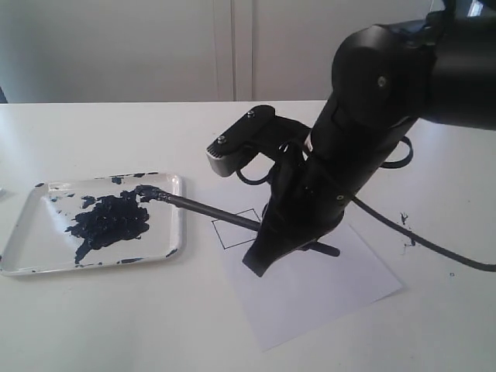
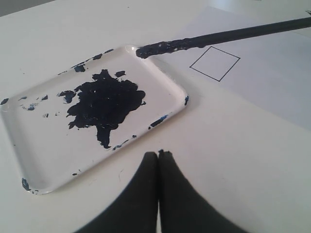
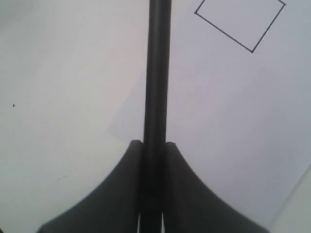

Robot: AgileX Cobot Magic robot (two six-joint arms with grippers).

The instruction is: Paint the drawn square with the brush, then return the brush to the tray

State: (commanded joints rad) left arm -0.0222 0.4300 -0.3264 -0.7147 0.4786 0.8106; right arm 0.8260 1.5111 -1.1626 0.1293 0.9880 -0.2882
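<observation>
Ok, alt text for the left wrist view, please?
A white tray with a dark navy paint blotch lies on a white table, the loaded tip of the brush at its corner. The handle runs across paper beside the unpainted drawn square. The left end effector is shut and empty.

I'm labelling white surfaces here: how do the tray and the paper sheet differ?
The tray has a raised rim and a dark paint blotch; the paper sheet lies flat. The tray is splattered; the paper shows just an unpainted outlined square. Both are white rectangles.

glossy black right arm (image 1: 387, 101) with rounded joints, silver screws (image 1: 381, 80), trailing cable (image 1: 434, 249) and tapered tool (image 1: 257, 267).
</observation>
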